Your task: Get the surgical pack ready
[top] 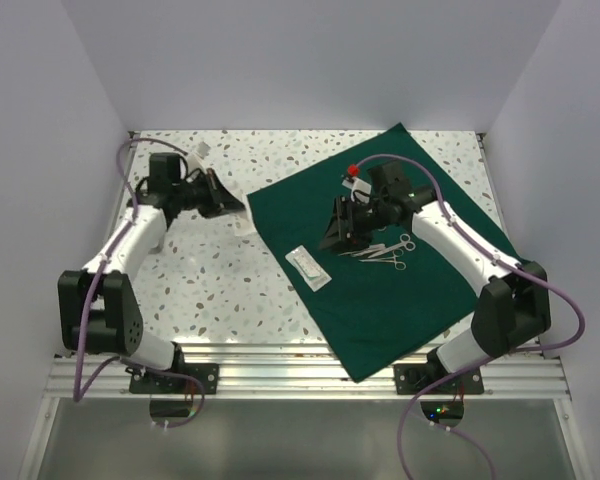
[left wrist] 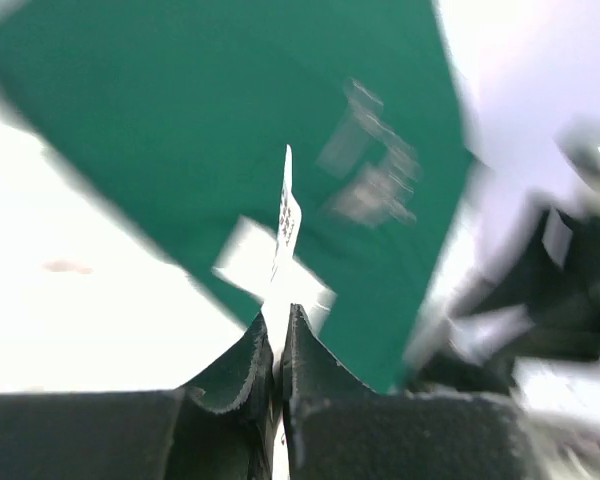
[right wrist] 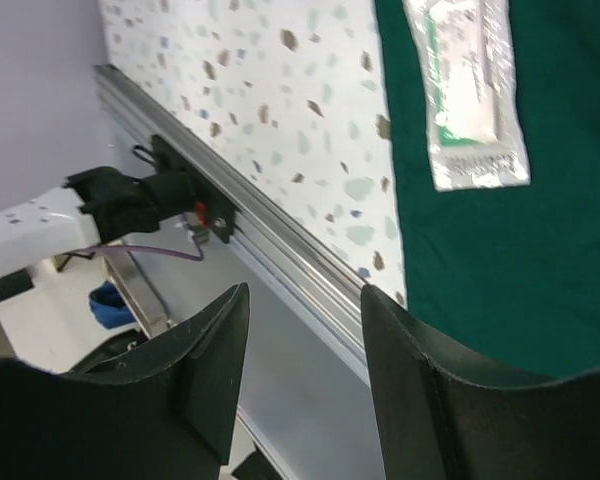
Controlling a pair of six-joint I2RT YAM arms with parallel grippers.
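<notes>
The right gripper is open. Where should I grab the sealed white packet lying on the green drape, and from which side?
Probably take the white packet across its narrow width, near one short end, coming straight down with the open right gripper. It lies flat on the green drape, long and thin, so only its long edges offer a pinch.

The setting is a robotics laboratory test cell. Plain white walls [top: 280, 60] enclose a speckled terrazzo-pattern tabletop [top: 210, 290] on three sides, forming a bare, evenly lit enclosure. An aluminium extrusion rail [top: 300, 362] runs along the near edge and carries the bolted bases of two white-and-black arms: the left arm [top: 130, 240] and the right arm [top: 460, 240]. Purple cables [top: 582, 315] run exposed along both arms. The surgical items include a green drape [top: 420, 300], steel instruments [top: 385, 252] and a sealed packet [top: 308, 268] laid on the bench surface.
</notes>
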